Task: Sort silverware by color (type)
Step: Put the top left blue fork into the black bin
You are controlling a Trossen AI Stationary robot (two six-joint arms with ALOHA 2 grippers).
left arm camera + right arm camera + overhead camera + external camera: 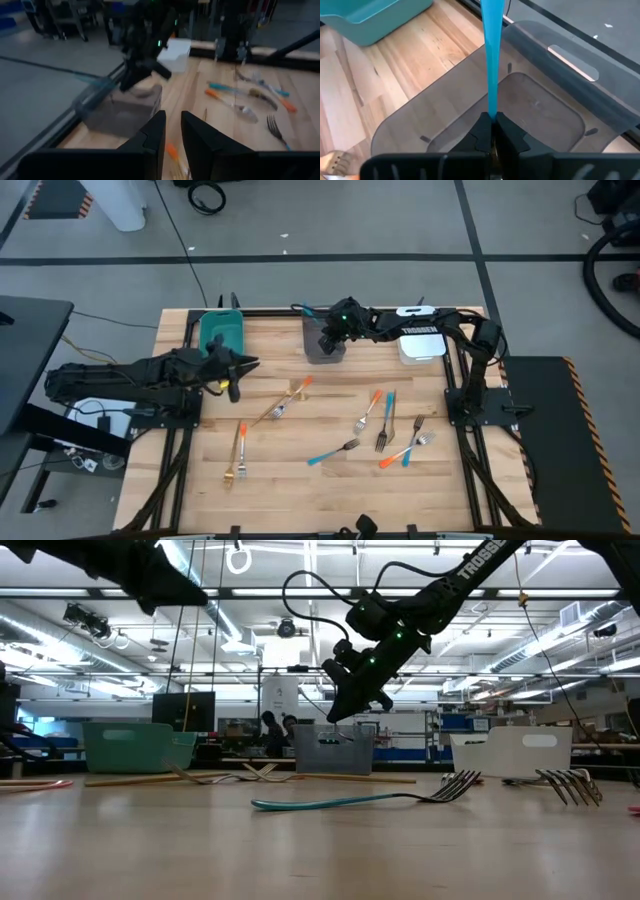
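My right gripper [491,131] [333,332] hovers above the grey bin [325,345] [520,100], shut on a blue-handled fork [491,55]. My left gripper [172,134] [238,367] hangs over the table's left side beside the teal bin [222,332], with a narrow gap between its fingers and nothing in it. Several forks lie flat on the wood: a tan one [268,410], an orange-and-tan one [238,452], a blue one [333,452] [350,802], and a cluster [388,425] with orange and blue handles. My right gripper pinches the fork between its two fingertips at one end of the blue handle [491,111]; the fingers hide that end itself. The handle runs out from the fingertips, at an angle to the fingers. The fork is lifted clear, above the grey bin's open inside.
A white bin [420,345] stands at the far edge, right of the grey one. A black frame [460,395] borders the table on its sides. Bare wood [300,480] lies along the near edge. Beyond the table, the low view shows a room with shelves.
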